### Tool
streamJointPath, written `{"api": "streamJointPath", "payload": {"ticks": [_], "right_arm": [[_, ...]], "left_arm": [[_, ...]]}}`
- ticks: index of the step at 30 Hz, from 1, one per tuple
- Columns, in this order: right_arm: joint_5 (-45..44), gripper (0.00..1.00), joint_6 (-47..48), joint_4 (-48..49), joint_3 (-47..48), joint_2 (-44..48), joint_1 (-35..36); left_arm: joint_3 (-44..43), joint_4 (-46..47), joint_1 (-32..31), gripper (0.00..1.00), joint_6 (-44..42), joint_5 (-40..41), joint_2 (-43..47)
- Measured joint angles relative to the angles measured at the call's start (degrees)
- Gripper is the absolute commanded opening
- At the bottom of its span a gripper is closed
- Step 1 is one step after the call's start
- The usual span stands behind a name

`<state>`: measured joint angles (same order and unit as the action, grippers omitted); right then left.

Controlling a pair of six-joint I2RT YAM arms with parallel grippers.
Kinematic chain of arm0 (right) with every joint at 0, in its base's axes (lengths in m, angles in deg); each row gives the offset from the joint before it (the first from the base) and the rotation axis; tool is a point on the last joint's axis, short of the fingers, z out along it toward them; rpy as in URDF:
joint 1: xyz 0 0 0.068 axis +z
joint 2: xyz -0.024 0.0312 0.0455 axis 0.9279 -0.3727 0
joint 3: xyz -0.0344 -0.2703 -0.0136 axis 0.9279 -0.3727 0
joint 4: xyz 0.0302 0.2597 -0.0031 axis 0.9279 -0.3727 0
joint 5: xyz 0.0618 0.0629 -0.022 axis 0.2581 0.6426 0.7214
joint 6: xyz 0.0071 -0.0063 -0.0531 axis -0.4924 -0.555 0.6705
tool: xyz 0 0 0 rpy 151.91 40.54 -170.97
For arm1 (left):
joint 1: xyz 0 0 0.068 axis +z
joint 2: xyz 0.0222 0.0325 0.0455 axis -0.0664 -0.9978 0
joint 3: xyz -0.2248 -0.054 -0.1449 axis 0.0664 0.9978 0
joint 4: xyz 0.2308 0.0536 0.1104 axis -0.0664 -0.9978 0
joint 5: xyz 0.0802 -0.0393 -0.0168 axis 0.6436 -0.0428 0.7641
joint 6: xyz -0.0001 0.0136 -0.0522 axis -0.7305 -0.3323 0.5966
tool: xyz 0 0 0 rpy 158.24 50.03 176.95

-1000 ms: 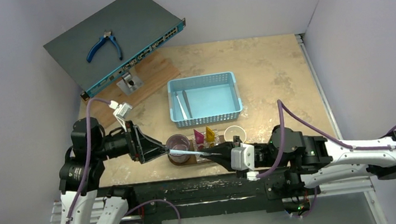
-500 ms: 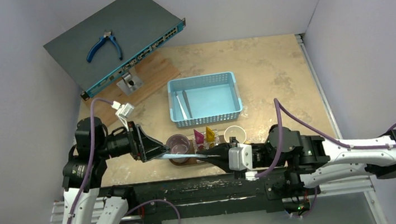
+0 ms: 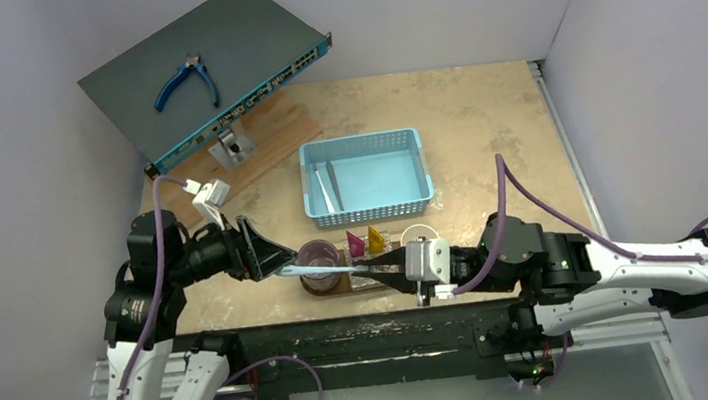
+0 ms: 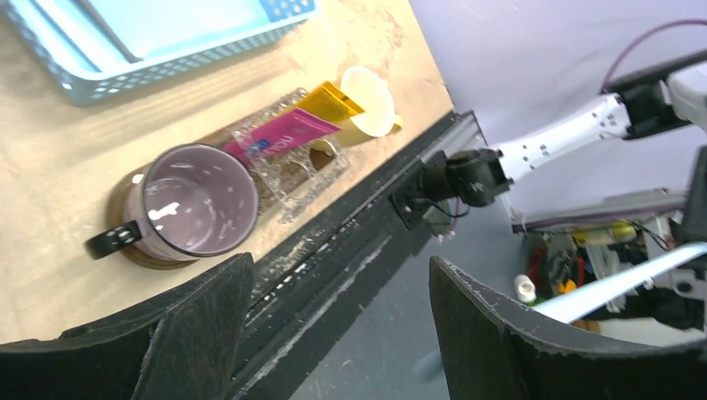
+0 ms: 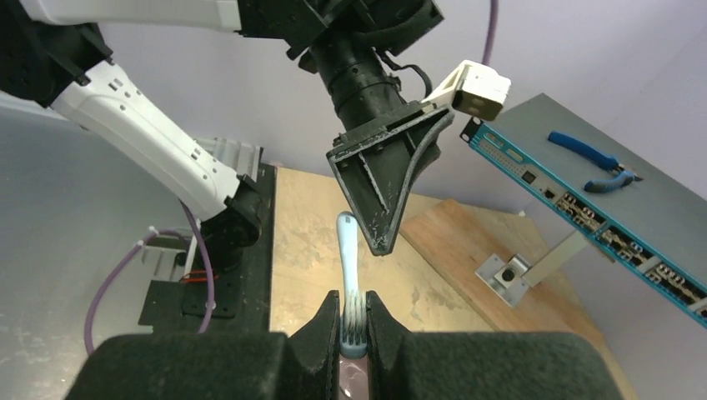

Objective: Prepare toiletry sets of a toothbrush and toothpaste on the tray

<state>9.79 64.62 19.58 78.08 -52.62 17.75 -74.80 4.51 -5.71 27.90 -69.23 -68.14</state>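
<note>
My right gripper (image 5: 354, 321) is shut on the bristle head of a pale-blue toothbrush (image 5: 348, 254), whose handle points away toward the left arm. In the top view this toothbrush (image 3: 323, 269) hangs level across a purple mug (image 3: 318, 257) that stands on the dark-brown tray (image 3: 338, 286). My left gripper (image 3: 271, 257) is open and empty, its fingertips just beside the handle's free end without touching it. The pink toothpaste (image 4: 288, 133) and the yellow toothpaste (image 4: 329, 100) lean in a clear holder by the mug. Two more brushes (image 3: 326, 187) lie in the blue basket.
The blue mesh basket (image 3: 407, 169) sits behind the tray. A white cup (image 3: 419, 236) stands right of the tubes. At the back left a grey network switch (image 3: 203, 61) with blue pliers (image 3: 184, 81) rests over a wooden board (image 3: 271, 129). The black rail (image 3: 345, 337) runs along the near edge.
The left gripper has barely moved and is still just beside the toothbrush handle's end. The right gripper has barely moved, still holding the brush head.
</note>
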Motion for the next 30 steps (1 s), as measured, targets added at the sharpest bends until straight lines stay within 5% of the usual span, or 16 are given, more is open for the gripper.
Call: {"api": "streamJointPath", "payload": {"ticks": [10,20,30], "right_arm": [[-6.7,0.00,-9.9,-13.1,11.8,-4.8,0.0],[-17.3,0.00,-28.5,-37.0,28.0,-14.8,0.0],[-22.1,0.00,-43.7,-55.3,35.3,-16.5,0.0]], "left_arm": [[-4.1,-3.3,0.0,0.76,-1.7,11.4,0.0],[-5.1,-6.0,0.0,0.76,-4.3,23.0,3.8],[-5.1,-6.3,-0.7,0.76,-6.0,25.1,2.9]]}}
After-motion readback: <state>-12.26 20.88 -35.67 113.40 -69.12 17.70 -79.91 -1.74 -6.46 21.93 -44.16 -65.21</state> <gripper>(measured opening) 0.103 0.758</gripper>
